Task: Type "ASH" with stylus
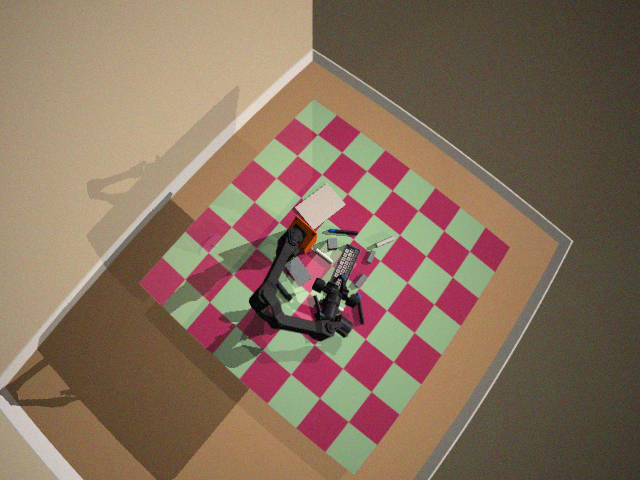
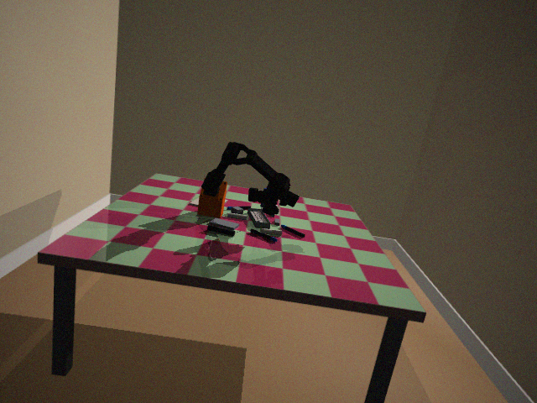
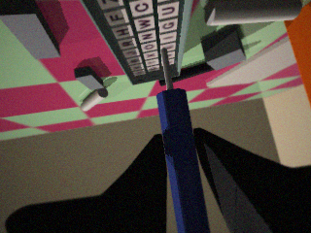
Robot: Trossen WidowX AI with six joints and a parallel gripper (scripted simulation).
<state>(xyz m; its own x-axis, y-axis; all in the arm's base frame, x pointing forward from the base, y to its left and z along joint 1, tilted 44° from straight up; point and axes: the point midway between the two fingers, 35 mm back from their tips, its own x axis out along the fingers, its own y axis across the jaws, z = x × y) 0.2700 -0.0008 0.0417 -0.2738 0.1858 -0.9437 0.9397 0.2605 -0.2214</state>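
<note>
Stylus [image 3: 182,160] clamped in gripper [image 3: 185,194], grey tip over half-cropped keyboard [image 3: 146,34], contact unclear.

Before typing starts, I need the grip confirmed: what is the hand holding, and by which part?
The blue stylus, gripped along its rear body; its thin grey tip points free toward the keyboard.

The blue, faceted stylus [image 3: 181,160] with a thin grey metal tip is clamped between the dark fingers of the gripper [image 3: 187,194], lifted off the desk with its tip pointing at the near end of the keyboard. The dark, slim, rectangular keyboard [image 1: 345,262] with pale lettered keys lies flat near the middle of the checkered desk. The tip seems to hover just above the keys, though contact is hard to judge.
</note>
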